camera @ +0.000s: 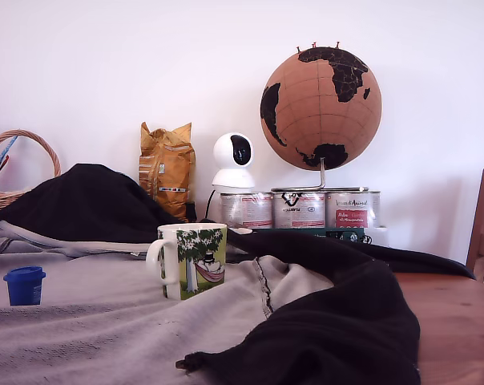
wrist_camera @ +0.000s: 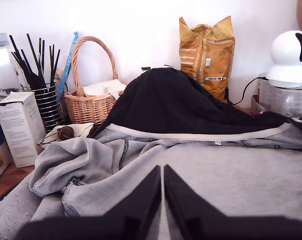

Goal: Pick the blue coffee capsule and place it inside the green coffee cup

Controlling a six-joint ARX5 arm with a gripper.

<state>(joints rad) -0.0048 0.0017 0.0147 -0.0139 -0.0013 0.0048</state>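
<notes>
- Gripper [wrist_camera: 163, 175]: two dark tapered fingers, tips nearly touching, holding nothing, above grey knit fabric [wrist_camera: 231, 175].
- Blue coffee capsule [camera: 24, 285]: smooth tapered plastic pot, upright on the fabric at the exterior view's left; outside the wrist view.
- Green coffee cup [camera: 191, 260]: glossy printed ceramic mug, well right of the capsule.

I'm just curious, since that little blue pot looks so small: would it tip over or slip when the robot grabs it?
The blue coffee capsule looks light, being small plastic. It stands on rumpled grey cloth, so a nudge could probably tip it. Its tapered sides may let it slip downward, though the wider rim might catch.
</notes>
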